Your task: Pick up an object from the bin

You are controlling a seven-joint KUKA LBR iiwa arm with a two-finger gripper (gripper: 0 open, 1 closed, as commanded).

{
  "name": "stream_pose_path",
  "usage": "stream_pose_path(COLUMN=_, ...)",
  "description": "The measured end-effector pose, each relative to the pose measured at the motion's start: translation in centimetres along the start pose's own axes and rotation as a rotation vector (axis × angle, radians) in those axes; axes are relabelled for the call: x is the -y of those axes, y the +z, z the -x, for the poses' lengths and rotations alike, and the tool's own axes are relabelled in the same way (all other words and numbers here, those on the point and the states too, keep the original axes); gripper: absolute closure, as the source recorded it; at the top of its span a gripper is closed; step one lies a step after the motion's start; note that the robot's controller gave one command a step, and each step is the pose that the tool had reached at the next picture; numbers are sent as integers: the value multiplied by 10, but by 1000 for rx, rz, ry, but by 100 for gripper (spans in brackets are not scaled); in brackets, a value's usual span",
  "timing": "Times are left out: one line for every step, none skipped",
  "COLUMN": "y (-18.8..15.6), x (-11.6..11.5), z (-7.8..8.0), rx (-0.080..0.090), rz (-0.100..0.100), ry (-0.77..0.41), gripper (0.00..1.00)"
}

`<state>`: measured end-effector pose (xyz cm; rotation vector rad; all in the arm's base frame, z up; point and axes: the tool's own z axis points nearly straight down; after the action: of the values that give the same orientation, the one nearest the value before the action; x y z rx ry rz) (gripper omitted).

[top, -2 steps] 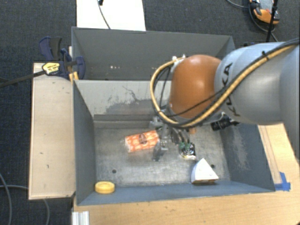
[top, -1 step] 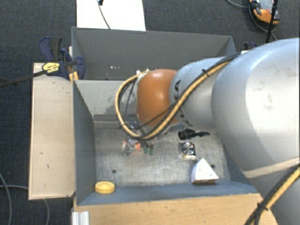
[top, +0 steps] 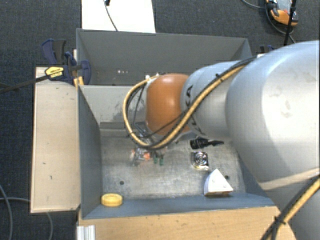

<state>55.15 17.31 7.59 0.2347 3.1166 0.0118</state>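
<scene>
The arm [top: 270, 99] reaches in from the right of the frame, thick and pale grey, and bends down into the bin [top: 90, 149]. At its wrist sits a rounded orange cover [top: 162, 104], just above the middle of the frame. A yellowish cable [top: 131, 109] loops out to the left of the cover and back under it, with darker cables running beside it. Below the cover the hand [top: 146, 145] hangs low over the bin floor, left of centre. Most of it is hidden by the cover and the cable loop, so I cannot tell whether it stands apart or together, nor whether it has anything in it.

Right under the hand, on the floor, lies a small orange-and-grey bit [top: 140, 155], and just to the right of it a small green bit [top: 159, 159]. Both are too small for me to say what they are, or whether they touch the hand. They are the nearest things to it.

Further right, under the arm's edge, a black piece [top: 202, 144] lies just above a round shiny metal piece [top: 200, 160]; the two look close together, perhaps touching. Toward the lower right corner of the bin a white wedge [top: 217, 182] rests near the front wall, well apart from the hand. In the lower left corner a flat yellow disc [top: 111, 199] lies on its own beside the front wall, also well apart from the hand and from everything else.
</scene>
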Motion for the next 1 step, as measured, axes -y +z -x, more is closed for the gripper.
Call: stream_pose_path(y=0, x=0, z=0, rx=0, rz=0, ry=0, gripper=100)
